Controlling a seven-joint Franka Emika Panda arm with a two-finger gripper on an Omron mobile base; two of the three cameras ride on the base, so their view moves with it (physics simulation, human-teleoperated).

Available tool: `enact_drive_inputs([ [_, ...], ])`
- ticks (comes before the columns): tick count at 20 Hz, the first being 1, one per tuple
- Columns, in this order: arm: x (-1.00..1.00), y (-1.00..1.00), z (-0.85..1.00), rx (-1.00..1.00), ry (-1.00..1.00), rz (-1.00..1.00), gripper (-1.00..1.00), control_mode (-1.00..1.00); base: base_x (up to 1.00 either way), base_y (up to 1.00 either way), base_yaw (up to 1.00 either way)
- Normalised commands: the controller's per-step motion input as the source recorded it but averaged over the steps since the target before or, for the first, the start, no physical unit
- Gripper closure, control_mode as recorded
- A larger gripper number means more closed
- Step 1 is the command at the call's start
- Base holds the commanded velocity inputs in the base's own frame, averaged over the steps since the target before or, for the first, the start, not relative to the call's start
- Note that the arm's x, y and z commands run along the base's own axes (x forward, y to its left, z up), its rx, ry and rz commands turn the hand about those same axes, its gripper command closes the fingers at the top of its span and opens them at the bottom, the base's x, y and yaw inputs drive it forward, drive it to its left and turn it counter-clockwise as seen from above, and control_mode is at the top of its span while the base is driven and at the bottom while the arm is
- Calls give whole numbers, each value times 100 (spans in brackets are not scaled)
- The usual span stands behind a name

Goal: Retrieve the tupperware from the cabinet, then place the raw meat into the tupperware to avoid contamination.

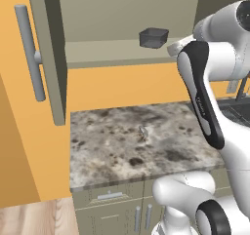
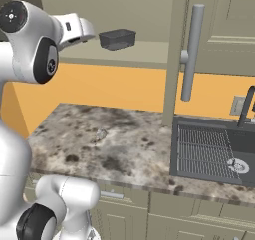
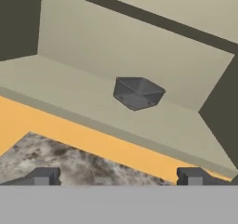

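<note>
Your pincer [image 3: 116, 175] stands with its 2 fingers wide apart, holding nothing. The tupperware [image 3: 137, 92] sits on the cabinet [image 1: 49, 53] shelf, straight ahead and above the bench [image 1: 122, 141].

We get flat, even rendered light in all three views, bright with no obvious source and no glare. Shadows are soft at best: the cabinet [image 3: 116, 46] interior goes darker at its side walls, upper left and right of the hand view. Edges look a bit jagged and low-res, but nothing's blurred or warped.
</note>
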Motion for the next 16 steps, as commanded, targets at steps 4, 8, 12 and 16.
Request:
enact_drive_inputs([
  [4,0,0,0,-2,3,-1,-100,-100,0,0,0],
  [8,0,0,-4,-2,3,0,-100,-100,0,0,0],
  [12,4,0,-18,-3,4,0,-100,-100,0,0,0],
  [16,5,0,-17,-4,2,0,-100,-100,0,0,0],
])
